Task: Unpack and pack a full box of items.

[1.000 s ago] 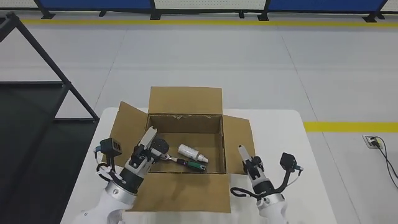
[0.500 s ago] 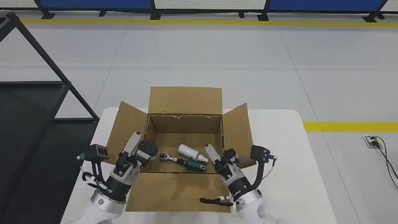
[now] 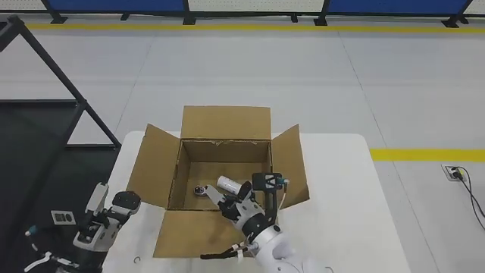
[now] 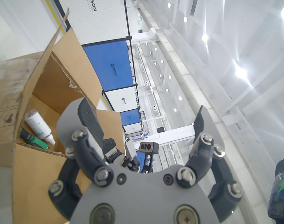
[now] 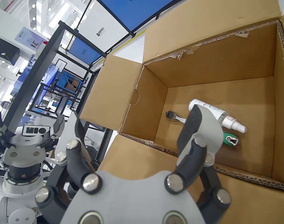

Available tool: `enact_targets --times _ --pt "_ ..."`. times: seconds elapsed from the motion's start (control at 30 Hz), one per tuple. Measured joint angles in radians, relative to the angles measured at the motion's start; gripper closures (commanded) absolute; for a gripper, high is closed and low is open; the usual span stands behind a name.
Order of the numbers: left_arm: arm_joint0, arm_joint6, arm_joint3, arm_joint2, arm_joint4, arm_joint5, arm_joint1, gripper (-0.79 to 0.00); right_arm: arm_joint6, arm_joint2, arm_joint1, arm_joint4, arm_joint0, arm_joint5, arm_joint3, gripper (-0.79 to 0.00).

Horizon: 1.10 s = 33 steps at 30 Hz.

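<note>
The open cardboard box (image 3: 226, 123) stands mid-table with all flaps spread. Inside lie a white spray bottle (image 3: 232, 184) (image 5: 208, 109) and a ratchet wrench (image 3: 203, 190) (image 5: 171, 114) with a green handle (image 5: 229, 139). My right gripper (image 3: 233, 199) (image 5: 137, 117) hovers open over the box's near edge, above the near flap, with nothing between its fingers. My left gripper (image 3: 110, 201) (image 4: 143, 115) is open and empty, off the table's left edge beside the left flap, tilted upward. The left wrist view catches the bottle (image 4: 38, 127) through the box corner.
The white table (image 3: 333, 197) has bare room to the right of the box. A black metal rack (image 3: 45, 83) stands left of the table, close to my left arm. The left gripper (image 5: 27, 127) is also seen from the right wrist.
My left arm has pulled out of the box and swung left, past the table's edge. My right arm has moved from the right of the box to its near edge.
</note>
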Motion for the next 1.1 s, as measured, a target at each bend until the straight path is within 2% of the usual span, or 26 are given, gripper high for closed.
enact_targets --times 0.33,0.4,0.57,0.73,0.83,0.97,1.1 --pt "-0.006 -0.016 -0.001 0.009 0.018 0.002 0.001 -0.785 0.008 -0.007 0.0 -0.021 0.019 -0.024 0.007 -0.785" --pt "-0.022 -0.012 0.001 0.012 0.018 0.017 0.001 -0.785 0.036 -0.019 -0.001 -0.078 0.062 -0.04 0.032 -0.785" --pt "-0.054 0.02 0.025 -0.052 -0.113 0.069 0.001 -0.785 0.228 -0.063 -0.015 -0.188 0.245 -0.065 0.151 -0.785" --pt "-0.035 0.028 0.031 -0.126 -0.204 0.079 0.0 -0.785 0.434 -0.1 -0.036 -0.225 0.436 -0.102 0.328 -0.785" --pt "-0.008 0.018 0.025 -0.154 -0.243 0.074 -0.002 -0.785 0.513 -0.109 -0.046 -0.228 0.525 -0.142 0.448 -0.785" --pt "0.024 0.007 0.018 -0.169 -0.271 0.072 -0.005 -0.785 0.562 -0.129 -0.061 -0.243 0.6 -0.155 0.589 -0.785" --pt "0.025 0.007 0.018 -0.168 -0.272 0.073 -0.005 -0.785 0.567 -0.131 -0.062 -0.24 0.603 -0.157 0.598 -0.785"
